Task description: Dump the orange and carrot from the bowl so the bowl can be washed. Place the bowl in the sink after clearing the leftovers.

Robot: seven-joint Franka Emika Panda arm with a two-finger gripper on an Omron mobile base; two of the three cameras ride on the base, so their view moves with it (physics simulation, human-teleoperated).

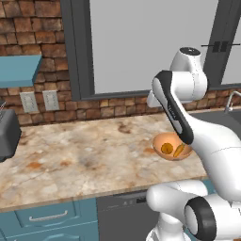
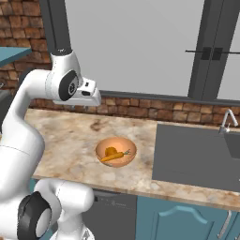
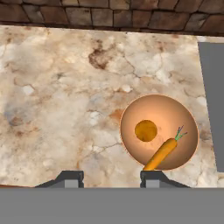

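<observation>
Right now my claw (image 3: 111, 178) hangs high over the counter (image 3: 52, 109), and its two tips are spread apart with nothing between them. I can see just the tops of the tips; the rest is cut off at the bottom of the hand view.

Just past my right tip sits the bowl (image 3: 159, 132), flat on the counter. My claw is not touching it. Inside the bowl is the orange (image 3: 145, 130), near the middle. Beside the orange lies the carrot (image 3: 161, 153), with its thin end toward my right tip and its tiny green top pointing away. The green bits are thin and hard to make out.

Farther to the right of the bowl is the sink (image 3: 212, 100), and I see just a dark strip of it at the edge. From the right base view the sink (image 2: 197, 154) shows better, with the tap (image 2: 227, 121) at its back, but its far side is cut off.

From the left base view my own arm hides part of the bowl (image 1: 164, 140).
</observation>
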